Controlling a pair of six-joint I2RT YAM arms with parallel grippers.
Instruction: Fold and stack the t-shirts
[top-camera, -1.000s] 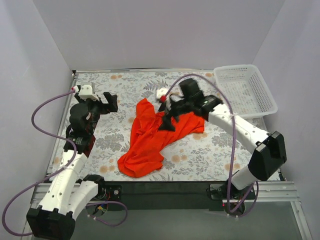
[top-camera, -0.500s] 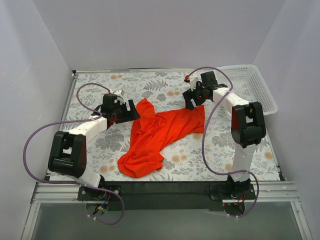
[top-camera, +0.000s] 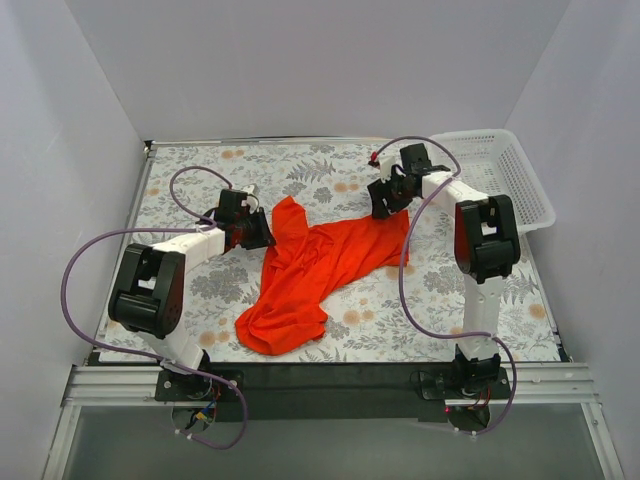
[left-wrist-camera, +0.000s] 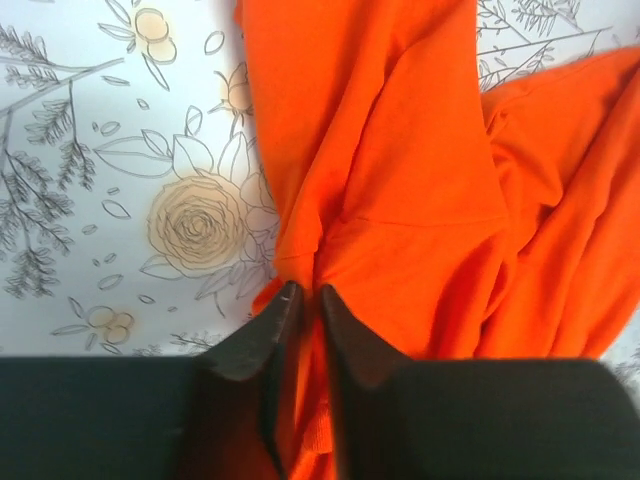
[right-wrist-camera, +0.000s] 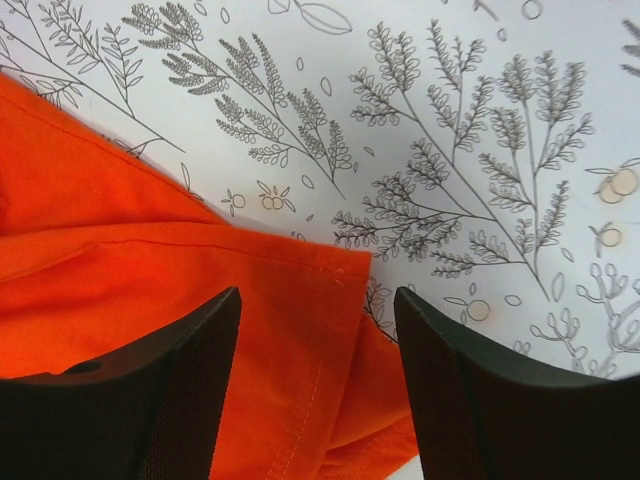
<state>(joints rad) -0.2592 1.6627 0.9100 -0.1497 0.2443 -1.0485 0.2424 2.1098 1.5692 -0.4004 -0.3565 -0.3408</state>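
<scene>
An orange-red t-shirt (top-camera: 320, 265) lies crumpled and spread diagonally on the floral table cover. My left gripper (top-camera: 255, 232) is at the shirt's upper left edge. In the left wrist view its fingers (left-wrist-camera: 305, 290) are shut on a bunched fold of the t-shirt (left-wrist-camera: 400, 150). My right gripper (top-camera: 383, 205) is low at the shirt's far right corner. In the right wrist view it (right-wrist-camera: 318, 292) stands open, and its fingers straddle the stitched hem corner of the t-shirt (right-wrist-camera: 150, 270) without pinching it.
A white mesh basket (top-camera: 495, 185) stands at the back right corner of the table, just right of my right arm. Grey walls enclose the table on three sides. Bare floral cover (top-camera: 450, 290) shows to the right of and in front of the shirt.
Both arms stretched out low to the shirt. The left gripper slid onto the shirt's left edge and shut on it. The right gripper moved to the far right corner and narrowed somewhat.
</scene>
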